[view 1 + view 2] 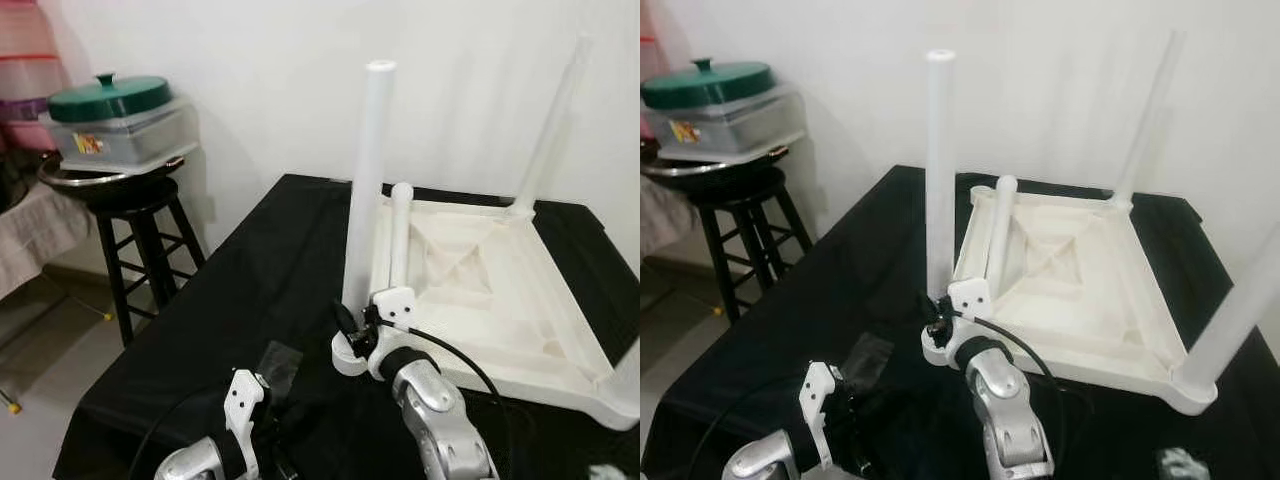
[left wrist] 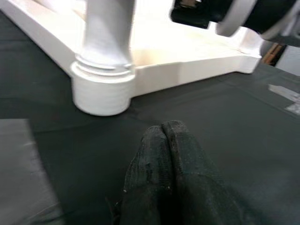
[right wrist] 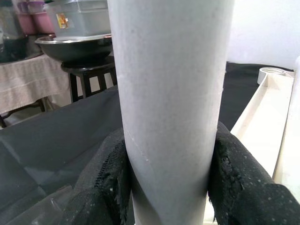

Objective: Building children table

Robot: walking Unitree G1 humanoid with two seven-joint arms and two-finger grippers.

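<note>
The tabletop (image 1: 500,290) lies upside down on a black cloth (image 1: 250,300), underside facing up. At its near-left corner a leg (image 1: 366,180) stands upright in its socket (image 2: 101,89), long axis vertical, free end pointing at the ceiling. The right gripper (image 3: 168,183) grasps this leg low down, just above the socket, one black finger (image 3: 101,187) pressed on each side. A loose leg (image 1: 400,235) leans inside the tabletop just beside the upright one. More legs stand at the far and near-right corners. The left gripper (image 2: 164,173) hovers low over the cloth near the socket, its fingers pressed together on nothing.
</note>
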